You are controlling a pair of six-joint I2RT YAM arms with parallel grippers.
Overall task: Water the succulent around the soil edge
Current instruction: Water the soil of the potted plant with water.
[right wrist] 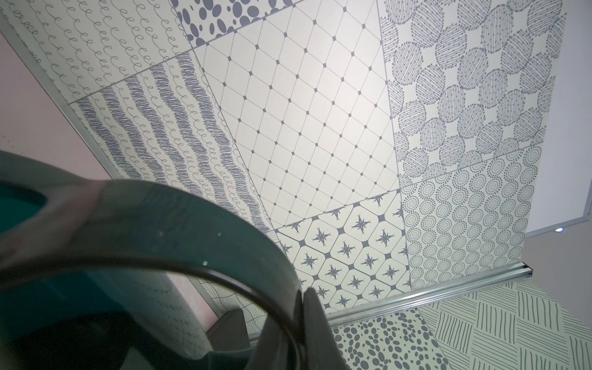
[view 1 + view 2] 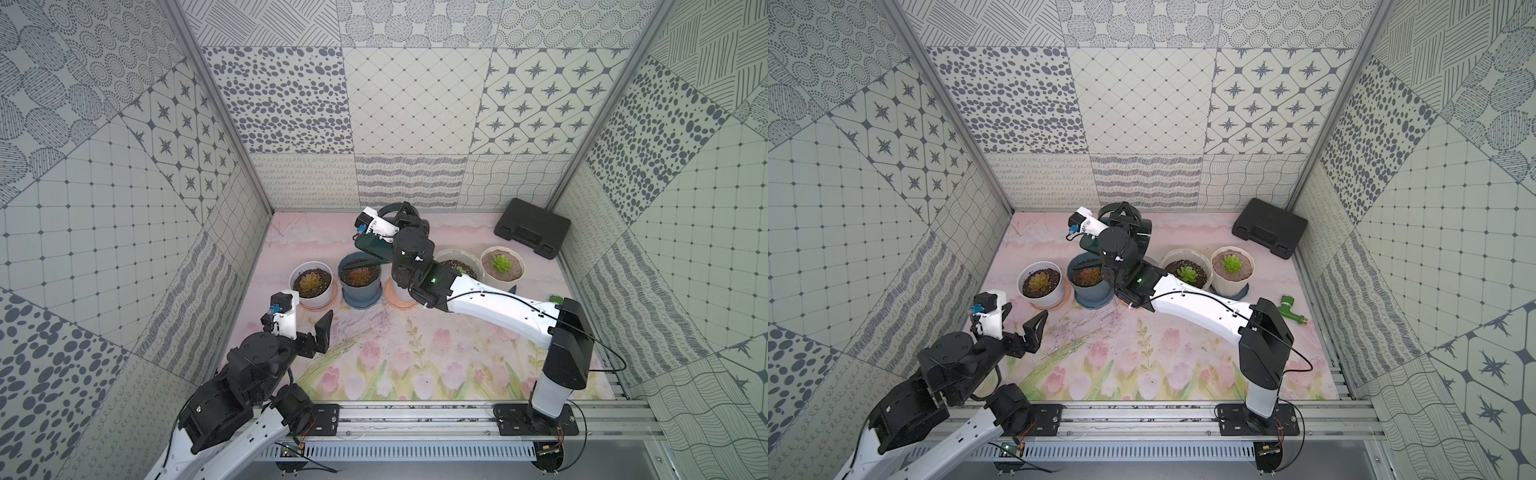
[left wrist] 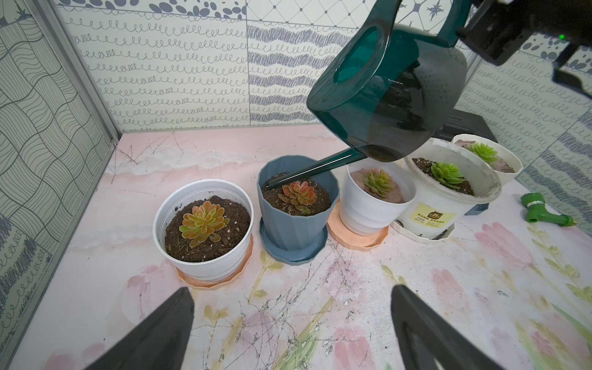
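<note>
In both top views the succulent (image 2: 500,262) (image 2: 1232,263) is seen second from the left in the pot row, beside the watering can (image 2: 371,246) pinched by the right end effector (image 2: 405,217). In the left wrist view the left end effector (image 3: 291,304) is spread, the spout (image 3: 307,169) over the blue pot (image 3: 298,224).

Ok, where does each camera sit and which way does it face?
Top views: high at the front, looking down at the table; both arms show.
Left wrist: low, facing the pots and watering can; left gripper's open fingers show.
Right wrist: tilted up at the walls; the can's handle and right gripper show.
Shared: the watering can, in all.
</note>
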